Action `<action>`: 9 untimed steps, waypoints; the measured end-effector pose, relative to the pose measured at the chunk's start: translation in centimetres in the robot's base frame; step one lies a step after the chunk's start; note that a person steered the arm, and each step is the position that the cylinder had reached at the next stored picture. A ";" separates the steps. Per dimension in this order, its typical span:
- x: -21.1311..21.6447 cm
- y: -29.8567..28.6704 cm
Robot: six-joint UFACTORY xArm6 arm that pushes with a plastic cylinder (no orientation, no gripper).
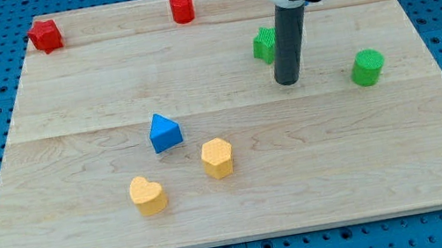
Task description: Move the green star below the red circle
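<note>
The green star (264, 45) sits on the wooden board at the upper right of centre, partly hidden behind my rod. The red circle (181, 8), a short cylinder, stands near the board's top edge, up and to the left of the star. My tip (287, 82) rests on the board just below and to the right of the green star, close to it; whether it touches cannot be told.
A green cylinder (367, 67) stands to the tip's right. A red star-like block (45, 35) sits at the top left corner. A blue triangle (164, 133), a yellow hexagon (217, 157) and a yellow heart (148, 195) lie at the lower middle.
</note>
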State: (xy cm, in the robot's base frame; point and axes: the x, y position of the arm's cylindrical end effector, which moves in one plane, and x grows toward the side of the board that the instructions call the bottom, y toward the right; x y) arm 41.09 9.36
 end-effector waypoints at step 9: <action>-7.6 -6.3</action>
State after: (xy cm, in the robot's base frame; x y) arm 33.50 3.10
